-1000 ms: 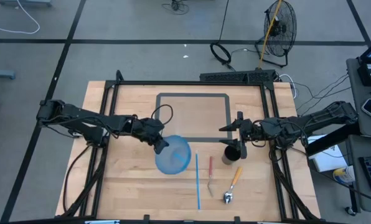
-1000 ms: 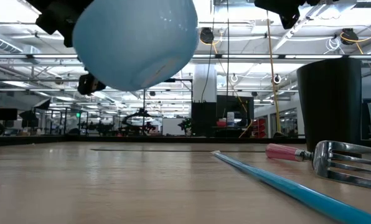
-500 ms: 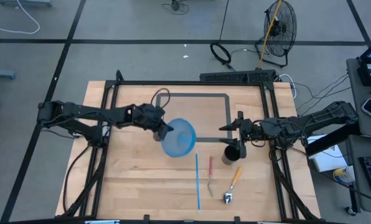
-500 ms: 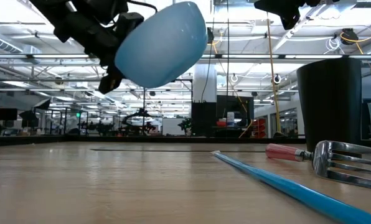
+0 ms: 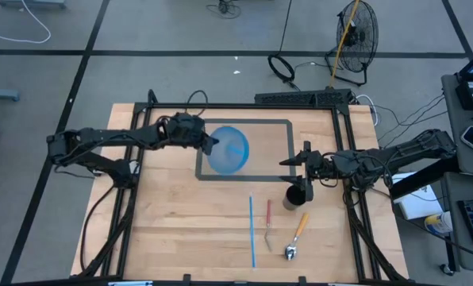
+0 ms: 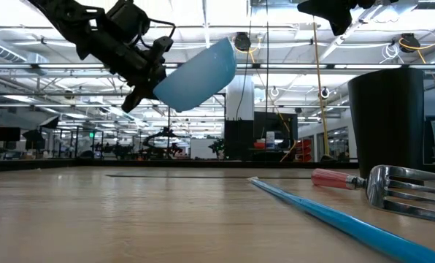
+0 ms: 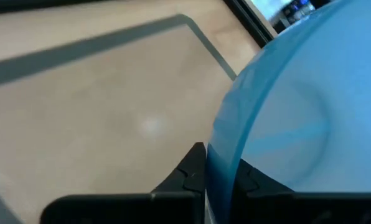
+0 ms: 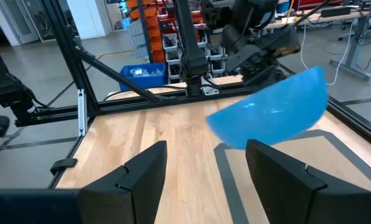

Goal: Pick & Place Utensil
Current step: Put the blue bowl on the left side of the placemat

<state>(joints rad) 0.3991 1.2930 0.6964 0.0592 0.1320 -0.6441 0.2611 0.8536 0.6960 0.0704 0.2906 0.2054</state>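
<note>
The left tool (image 5: 209, 145) pinches the rim of a light-blue plastic bowl (image 5: 228, 149), tilted in the air above the grey taped rectangle (image 5: 288, 151) on the wooden worktop (image 5: 173, 214). It seems light, stiff and slick, so a rim grip suits. The right tool (image 5: 302, 156) waits half open
</note>
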